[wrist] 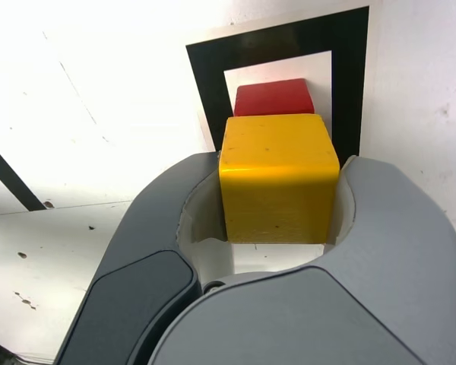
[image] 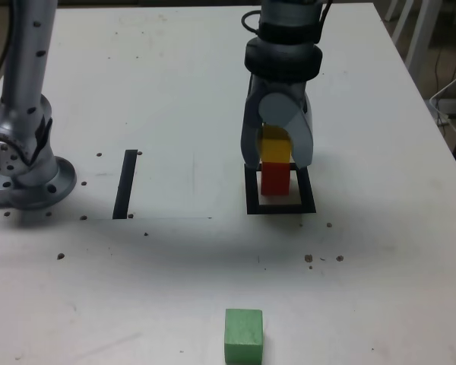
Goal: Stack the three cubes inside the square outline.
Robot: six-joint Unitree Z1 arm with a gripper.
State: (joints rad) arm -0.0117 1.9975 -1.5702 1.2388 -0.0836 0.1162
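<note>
The fingers (image: 277,156) are closed narrow on the yellow cube (image: 274,147), one finger pressed to each of two opposite side faces, as the wrist view shows (wrist: 279,176). This side grip leaves the cube's underside free, so it can be seated flat on another block.

Directly below the fingers, the red cube (image: 274,178) stands on the white centre of the square outline (image: 280,207). In the exterior view the yellow cube sits immediately above the red one. Whether the two faces are already touching or a thin gap remains cannot be told from either view. In the wrist view the red cube (wrist: 274,98) shows only as a strip beyond the yellow cube's far edge, which suggests that the two are nearly aligned.

The green cube (image: 243,335) lies alone on the bench (image: 175,91), well apart from the fingers, toward the near edge in the exterior view. It is not yet part of the stack.

A straight black tape strip (image: 126,183) lies well to the exterior view's left of the fingers; it is not the target.

Judgement: the step in hand is placing the second block. Release should follow only once the yellow cube is fully seated, since an offset or early drop could topple the red cube out of the outline.
</note>
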